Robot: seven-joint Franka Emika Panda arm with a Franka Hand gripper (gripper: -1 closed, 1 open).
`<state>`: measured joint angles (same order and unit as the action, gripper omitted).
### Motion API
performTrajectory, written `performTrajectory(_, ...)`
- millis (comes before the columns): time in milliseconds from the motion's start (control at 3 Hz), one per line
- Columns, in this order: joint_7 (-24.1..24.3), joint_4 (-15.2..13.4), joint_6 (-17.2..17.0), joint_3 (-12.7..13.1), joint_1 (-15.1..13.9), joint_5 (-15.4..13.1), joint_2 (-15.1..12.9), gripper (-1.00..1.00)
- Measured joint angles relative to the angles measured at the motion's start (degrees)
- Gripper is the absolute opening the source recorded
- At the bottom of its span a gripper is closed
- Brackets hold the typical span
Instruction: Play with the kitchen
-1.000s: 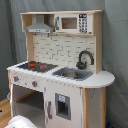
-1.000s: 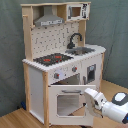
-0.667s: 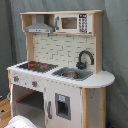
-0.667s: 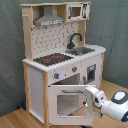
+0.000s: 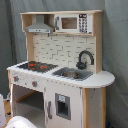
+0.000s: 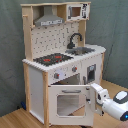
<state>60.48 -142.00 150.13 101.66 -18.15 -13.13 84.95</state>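
- I see the kitchen [image 6: 62, 60] standing upright on a wooden floor [image 6: 15, 119], in front of a grey curtain [image 6: 10, 50].
- In the second exterior view the oven door [image 6: 70, 102] with its window hangs open, under the black-red hob [image 6: 52, 59].
- The gripper [image 6: 94, 93] is at the right edge of this open door, touching or nearly touching it; I cannot tell if its fingers are closed or apart.
- In the first exterior view I see the sink [image 5: 74, 74], the black faucet [image 5: 85, 59], the grey hood [image 5: 40, 26] and the microwave [image 5: 75, 22] above.
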Motion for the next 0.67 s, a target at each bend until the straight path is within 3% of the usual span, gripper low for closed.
performTrajectory(333, 1.0, -0.2, -5.6, 0.9, 0.4, 0.5, -0.1, 1.00)
performTrajectory(667, -1.7, 0.2, -4.2, 1.5, -4.5, 0.4, -0.1, 1.00)
